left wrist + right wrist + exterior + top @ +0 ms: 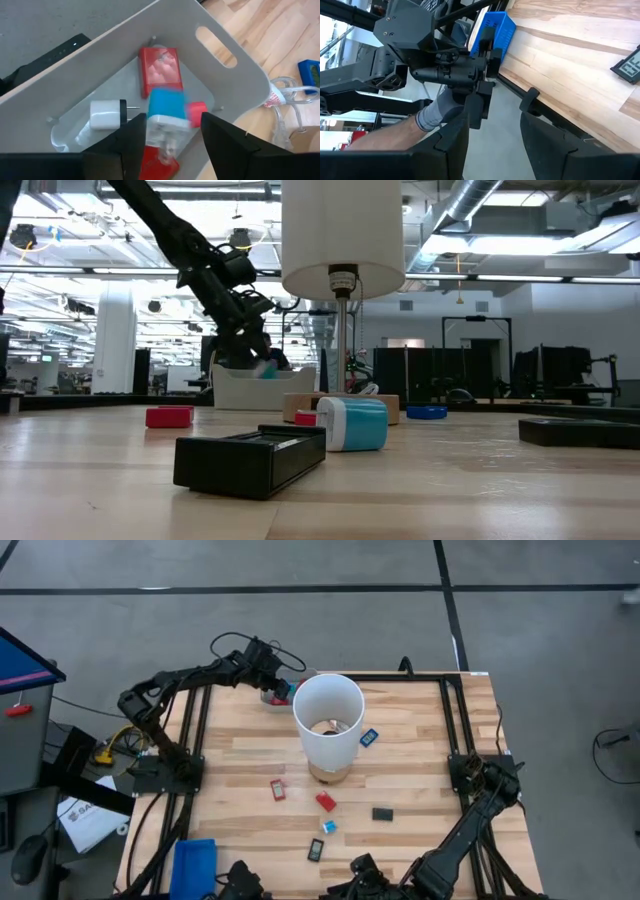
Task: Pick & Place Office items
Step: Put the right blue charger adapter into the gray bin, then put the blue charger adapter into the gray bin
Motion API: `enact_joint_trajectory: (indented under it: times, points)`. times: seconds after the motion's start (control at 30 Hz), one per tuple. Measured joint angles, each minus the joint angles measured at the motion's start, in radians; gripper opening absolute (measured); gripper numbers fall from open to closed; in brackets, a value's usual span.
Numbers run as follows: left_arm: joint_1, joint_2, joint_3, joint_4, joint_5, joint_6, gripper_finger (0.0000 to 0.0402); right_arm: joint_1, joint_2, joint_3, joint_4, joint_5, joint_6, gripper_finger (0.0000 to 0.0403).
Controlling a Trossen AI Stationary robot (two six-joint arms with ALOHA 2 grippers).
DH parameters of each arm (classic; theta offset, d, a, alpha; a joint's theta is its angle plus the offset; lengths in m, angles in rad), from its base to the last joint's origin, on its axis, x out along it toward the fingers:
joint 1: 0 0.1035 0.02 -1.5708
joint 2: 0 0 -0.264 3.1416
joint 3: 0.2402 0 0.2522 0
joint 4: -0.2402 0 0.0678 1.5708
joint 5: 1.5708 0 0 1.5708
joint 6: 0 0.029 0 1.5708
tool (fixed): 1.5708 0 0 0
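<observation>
Light-blue-and-white item [165, 112] is being let go by left gripper [170, 132] above the grey tray [235, 80], long axis running along the fingers.

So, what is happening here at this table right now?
The left arm's tool is over the grey tray at the table's far edge, with a light blue and white piece leaving its fingers. A red piece and a white plug already lie in the tray. More pieces remain on the table near the white cylinder. The right arm's tool waits open off the near edge.
</observation>
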Motion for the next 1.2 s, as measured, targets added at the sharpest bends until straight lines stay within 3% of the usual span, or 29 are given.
enact_joint_trajectory:
  times: [0.2, 0.37, 0.5, 0.67, 0.83, 0.97, 1.2]
  points:
    - [0.0, -0.05, 0.0, 0.003, 0.0, 0.029, 0.0199, 0.0, 0.0, 0.0, 0.0, 0.0, 0.0, 0.017]
    - [-0.007, -0.174, 0.0, -0.079, 0.014, 0.073, 0.0196, -0.007, 0.0, 0.0, -0.025, 0.001, -0.025, 0.017]
    - [-0.054, -0.336, -0.025, -0.206, 0.016, 0.114, 0.019, -0.017, 0.0, 0.0, -0.097, 0.0, -0.036, 0.017]
    - [-0.181, -0.625, -0.135, -0.329, 0.024, 0.098, 0.0187, -0.031, 0.0, 0.0, -0.22, 0.001, -0.078, 0.017]
    - [-0.402, -0.94, -0.258, -0.363, 0.071, -0.031, 0.0188, -0.055, 0.0, 0.0, -0.241, -0.02, -0.478, 0.017]
    - [-0.614, -1.128, -0.319, -0.362, 0.022, -0.165, 0.0184, -0.092, 0.0, -0.017, -0.246, -0.152, -0.868, 0.017]
    - [-0.924, -1.268, -0.353, -0.355, -0.157, -0.27, 0.018, -0.181, 0.0, -0.093, -0.34, -0.363, -1.188, 0.017]
